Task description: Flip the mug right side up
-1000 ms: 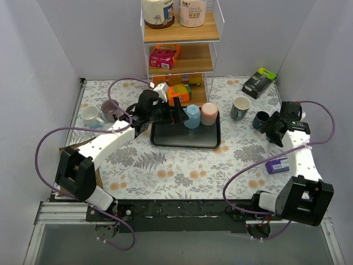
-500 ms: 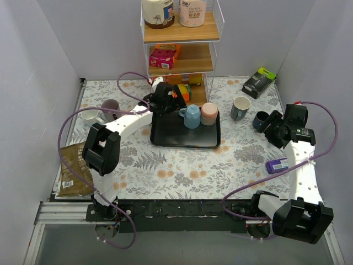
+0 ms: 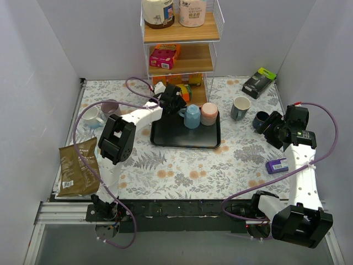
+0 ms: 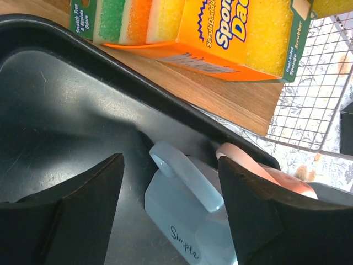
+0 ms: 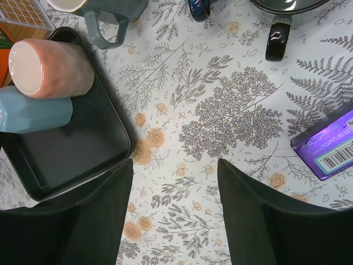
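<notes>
Jaws parted, left gripper [image 4: 170, 161] flanking blue mug [image 4: 185, 223].

My right gripper [image 5: 175, 165] stands open above the floral tablecloth [image 5: 231, 110], with nothing between its fingers. At the left of the frame, a black tray [image 5: 71, 149] carries a pink mug [image 5: 49, 69] and a blue mug [image 5: 33, 113] side by side. A purple box [image 5: 325, 146] lies at the right edge.

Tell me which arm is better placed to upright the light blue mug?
Left. The left gripper straddles the handle of the light blue mug; the right gripper hangs aside from the black tray.
</notes>
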Controlling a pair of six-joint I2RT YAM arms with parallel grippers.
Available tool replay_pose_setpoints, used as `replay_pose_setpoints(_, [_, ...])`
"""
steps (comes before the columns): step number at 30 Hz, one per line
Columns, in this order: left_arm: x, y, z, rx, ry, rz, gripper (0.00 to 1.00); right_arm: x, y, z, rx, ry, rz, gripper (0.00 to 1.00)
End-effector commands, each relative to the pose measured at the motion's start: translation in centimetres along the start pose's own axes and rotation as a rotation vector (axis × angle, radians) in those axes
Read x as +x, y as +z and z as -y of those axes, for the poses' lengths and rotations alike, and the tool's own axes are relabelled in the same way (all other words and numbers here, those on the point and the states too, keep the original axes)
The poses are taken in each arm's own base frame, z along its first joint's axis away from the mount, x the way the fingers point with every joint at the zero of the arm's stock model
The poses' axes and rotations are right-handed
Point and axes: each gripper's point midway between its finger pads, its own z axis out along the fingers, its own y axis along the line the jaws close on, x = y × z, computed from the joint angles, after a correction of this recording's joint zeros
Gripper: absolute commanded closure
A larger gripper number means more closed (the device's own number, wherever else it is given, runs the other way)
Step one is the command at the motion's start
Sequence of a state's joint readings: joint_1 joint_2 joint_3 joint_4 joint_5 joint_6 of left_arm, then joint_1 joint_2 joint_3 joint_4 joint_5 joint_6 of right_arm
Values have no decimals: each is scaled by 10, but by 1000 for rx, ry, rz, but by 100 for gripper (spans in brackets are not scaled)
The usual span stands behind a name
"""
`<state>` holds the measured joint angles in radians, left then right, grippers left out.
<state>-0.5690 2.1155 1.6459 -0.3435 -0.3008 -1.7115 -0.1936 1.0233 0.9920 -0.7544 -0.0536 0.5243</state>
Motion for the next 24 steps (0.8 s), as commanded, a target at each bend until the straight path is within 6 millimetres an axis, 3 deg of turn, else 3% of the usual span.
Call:
replay_pose_setpoints(1, [-4,-1,9,5,2,-3,36,-5,-4,-8,-31,-7,24,31])
replay_pose_setpoints(4, [7,-2,-6,-16,28,-30,45,-9,-4,-8,-27,-10,38,31])
replay_pose_setpoints(7, [8,-11,-8,12,57,-39,52,-11,-3,-9,-27,-12,45,31])
replay_pose_setpoints(8, [15,-11,-18,4,75,-46,53,-11,-3,-8,-27,-12,44,31])
replay_pose_setpoints(10, [9,-21,-13,38,77,-22,54,-11,-2,-8,-29,-11,44,32])
replay_pose_setpoints(11, [17,-23,-23,36,96,-40,55,-10,-2,-9,-33,-11,44,31])
replay_pose_setpoints(13, [16,-32,-22,68,110,-33,56,-9,0,-9,-35,-7,41,32])
replay_pose_setpoints(15, [28,-36,-31,75,148,-65,58,-7,1,-8,-31,-7,34,32])
replay_pose_setpoints(16, [25,-45,-24,116,158,-52,59,-8,1,-7,-31,-6,38,32])
replay_pose_setpoints(18, [38,-53,-34,137,198,-70,59,-7,1,-6,-28,-7,40,32])
replay_pose_setpoints(24, [20,-86,-16,295,338,16,48,0,4,-3,-29,-5,23,32])
